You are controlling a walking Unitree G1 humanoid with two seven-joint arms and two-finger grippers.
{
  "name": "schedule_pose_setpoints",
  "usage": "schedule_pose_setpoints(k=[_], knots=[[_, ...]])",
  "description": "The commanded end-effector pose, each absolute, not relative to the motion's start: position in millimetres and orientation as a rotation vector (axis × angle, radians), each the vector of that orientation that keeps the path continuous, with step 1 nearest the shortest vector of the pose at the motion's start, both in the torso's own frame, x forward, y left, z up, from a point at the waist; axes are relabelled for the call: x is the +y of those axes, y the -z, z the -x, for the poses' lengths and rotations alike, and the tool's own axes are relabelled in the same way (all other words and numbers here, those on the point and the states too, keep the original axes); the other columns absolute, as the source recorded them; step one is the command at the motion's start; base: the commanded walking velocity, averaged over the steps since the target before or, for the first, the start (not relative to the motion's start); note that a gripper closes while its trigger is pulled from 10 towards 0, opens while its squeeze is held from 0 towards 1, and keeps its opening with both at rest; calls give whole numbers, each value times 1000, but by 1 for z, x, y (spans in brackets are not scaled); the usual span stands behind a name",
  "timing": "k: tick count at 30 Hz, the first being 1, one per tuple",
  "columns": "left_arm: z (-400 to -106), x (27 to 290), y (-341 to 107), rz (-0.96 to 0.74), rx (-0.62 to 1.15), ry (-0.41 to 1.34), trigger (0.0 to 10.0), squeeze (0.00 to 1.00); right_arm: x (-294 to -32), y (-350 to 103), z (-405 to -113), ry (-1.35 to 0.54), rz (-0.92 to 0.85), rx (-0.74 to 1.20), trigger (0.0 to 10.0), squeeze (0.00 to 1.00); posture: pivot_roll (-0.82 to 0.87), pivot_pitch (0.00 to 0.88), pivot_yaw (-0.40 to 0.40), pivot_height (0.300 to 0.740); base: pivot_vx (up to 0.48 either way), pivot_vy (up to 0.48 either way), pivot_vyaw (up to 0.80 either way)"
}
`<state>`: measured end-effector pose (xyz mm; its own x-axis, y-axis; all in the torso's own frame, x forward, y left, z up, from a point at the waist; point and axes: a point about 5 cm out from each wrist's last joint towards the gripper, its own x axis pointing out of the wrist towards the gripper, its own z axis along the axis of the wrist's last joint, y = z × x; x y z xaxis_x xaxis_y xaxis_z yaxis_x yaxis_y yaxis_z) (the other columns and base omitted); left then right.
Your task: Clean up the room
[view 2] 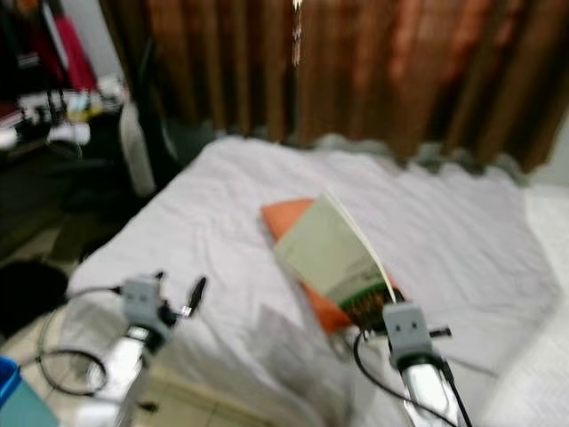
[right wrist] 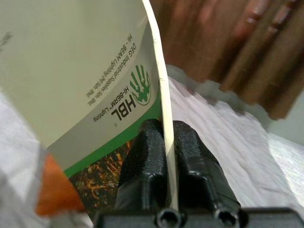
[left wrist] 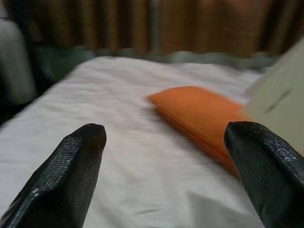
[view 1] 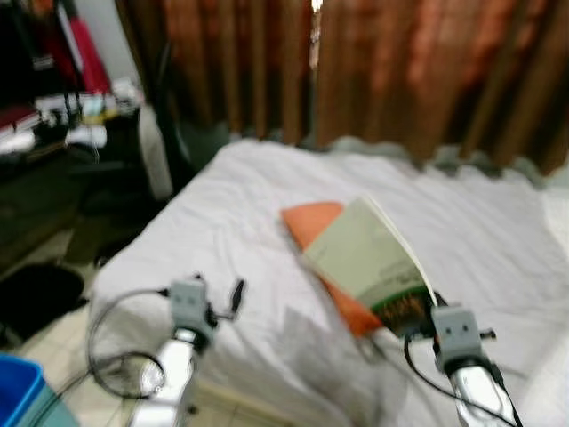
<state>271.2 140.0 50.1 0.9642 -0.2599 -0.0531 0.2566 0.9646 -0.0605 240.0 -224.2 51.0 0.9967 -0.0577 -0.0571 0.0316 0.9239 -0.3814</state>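
The right claw [right wrist: 167,142] is squeezed tight on the edge of a thin booklet [view 1: 369,262] (its cover has a green hand picture and the letters HBL) and holds it up, tilted, over the white bed [view 1: 222,222]. An orange pillow [view 1: 311,222] lies flat on the bed just under and behind the booklet. The left claw [left wrist: 166,175] hangs over the near side of the bed with its two black fingers [left wrist: 71,166] spread wide and nothing between them, and brown curtains [view 1: 400,71] hang behind the bed.

A white-sheeted bed [view 1: 222,213] carries an orange pillow [view 1: 313,224] lying flat near its middle.
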Motion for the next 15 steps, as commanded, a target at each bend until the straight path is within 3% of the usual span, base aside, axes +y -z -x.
schedule_pose_setpoints(k=[1, 6, 15], knots=[[-270, 138, -47, 28, 68, 293, 10000, 0, -226, -57, -243, 58, 374, 49, 0, 0, -68, 1, -20, 740, 0, -465, 0], [-261, 130, -44, 9, 50, 318, 10000, 0, -227, -50, -250, -3, 255, 125, 0, 0, -34, 12, -75, 740, 0, -465, 0], [-267, 135, -47, -5, 42, 300, 10000, 0, -210, -49, -273, -61, 202, 147, 0, 0, -27, 10, -40, 740, 0, -462, -711]])
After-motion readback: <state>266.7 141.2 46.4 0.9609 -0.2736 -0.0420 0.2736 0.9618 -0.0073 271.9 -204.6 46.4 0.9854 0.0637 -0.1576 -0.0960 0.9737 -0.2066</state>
